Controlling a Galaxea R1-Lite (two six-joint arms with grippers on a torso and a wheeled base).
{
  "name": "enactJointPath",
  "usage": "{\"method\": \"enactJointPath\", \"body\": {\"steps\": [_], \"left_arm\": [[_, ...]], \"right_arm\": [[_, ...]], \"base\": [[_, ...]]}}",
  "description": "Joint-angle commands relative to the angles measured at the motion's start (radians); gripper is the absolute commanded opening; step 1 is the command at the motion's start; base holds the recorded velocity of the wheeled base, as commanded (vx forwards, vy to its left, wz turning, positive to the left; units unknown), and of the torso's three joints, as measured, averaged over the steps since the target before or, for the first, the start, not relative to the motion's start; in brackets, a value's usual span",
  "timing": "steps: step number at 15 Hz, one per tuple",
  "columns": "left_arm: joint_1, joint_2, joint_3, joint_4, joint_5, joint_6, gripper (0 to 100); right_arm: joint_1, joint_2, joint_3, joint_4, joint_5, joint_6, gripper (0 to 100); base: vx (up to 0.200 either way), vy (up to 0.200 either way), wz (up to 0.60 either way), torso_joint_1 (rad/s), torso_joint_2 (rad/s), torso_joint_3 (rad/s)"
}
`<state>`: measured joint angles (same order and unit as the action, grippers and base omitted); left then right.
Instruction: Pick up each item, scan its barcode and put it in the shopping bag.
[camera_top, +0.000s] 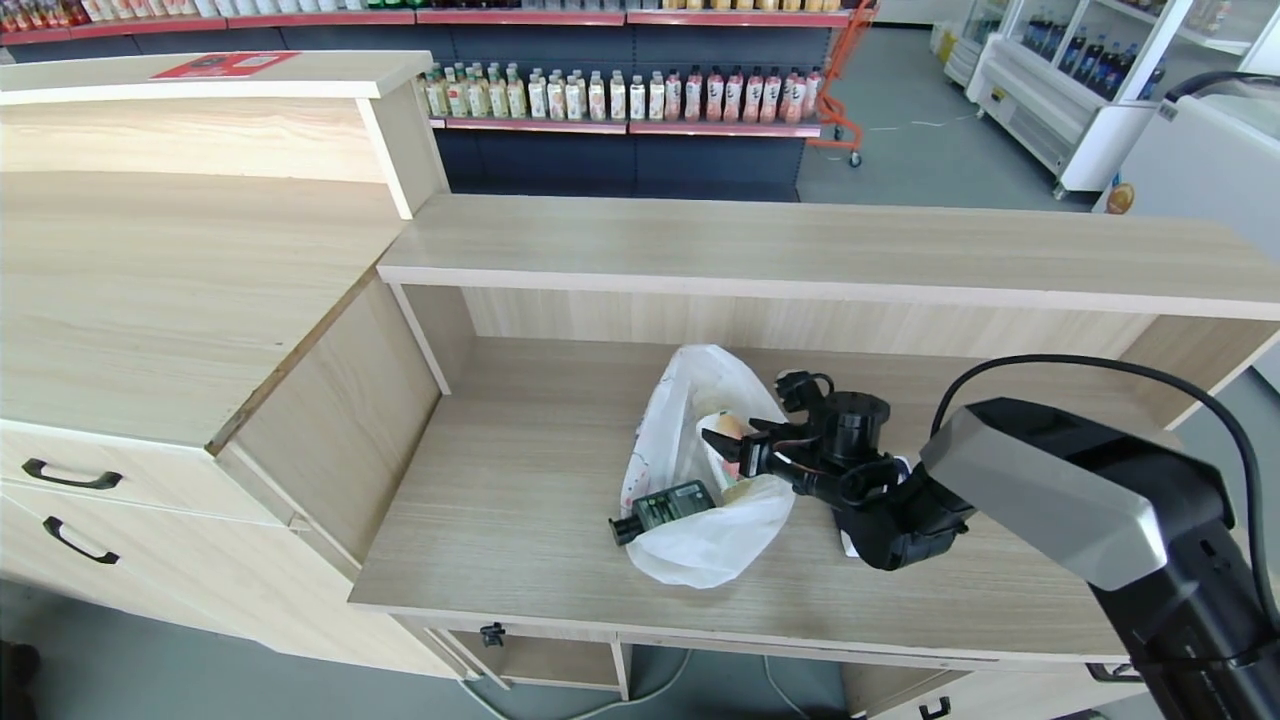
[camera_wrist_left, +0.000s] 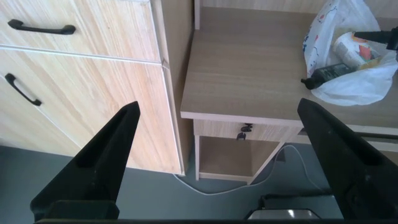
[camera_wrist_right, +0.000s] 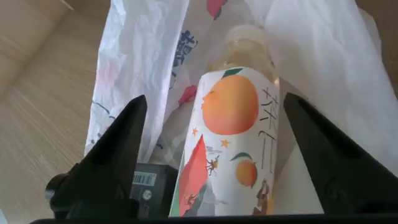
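Observation:
A white shopping bag (camera_top: 690, 545) lies open on the wooden counter (camera_top: 520, 500). Inside it lies a drink bottle (camera_wrist_right: 239, 124) with an orange-fruit label and a pale cap, also seen as bottle (camera_wrist_left: 349, 50). A dark green-black item (camera_top: 668, 506) with a black cap and a barcode label rests at the bag's mouth. My right gripper (camera_top: 728, 450) hovers over the bag opening, open, its fingers (camera_wrist_right: 109, 165) spread either side of the bottle. My left gripper (camera_wrist_left: 219, 104) hangs open with nothing in it, raised and facing the counter's left front corner.
A raised shelf (camera_top: 820, 245) runs along the counter's back. A tall cabinet with black-handled drawers (camera_top: 70, 478) stands on the left. Bare counter lies left of the bag. Store shelves of bottles (camera_top: 620, 95) and freezers (camera_top: 1090, 90) stand beyond.

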<state>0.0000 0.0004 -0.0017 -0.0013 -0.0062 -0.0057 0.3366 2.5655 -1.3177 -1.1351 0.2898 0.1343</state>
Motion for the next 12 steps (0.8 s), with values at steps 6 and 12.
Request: {"method": "enactJointPath", "body": {"steps": [6, 12], "left_arm": [[0.000, 0.000, 0.000, 0.000, 0.000, 0.000, 100], [0.000, 0.000, 0.000, 0.000, 0.000, 0.000, 100]], "right_arm": [[-0.028, -0.275, 0.252, -0.057, 0.031, 0.028, 100], [-0.235, -0.912, 0.877, -0.020, 0.026, -0.071, 100]], "base": [[0.000, 0.000, 0.00, 0.000, 0.00, 0.000], [0.000, 0.000, 0.00, 0.000, 0.00, 0.000]]}}
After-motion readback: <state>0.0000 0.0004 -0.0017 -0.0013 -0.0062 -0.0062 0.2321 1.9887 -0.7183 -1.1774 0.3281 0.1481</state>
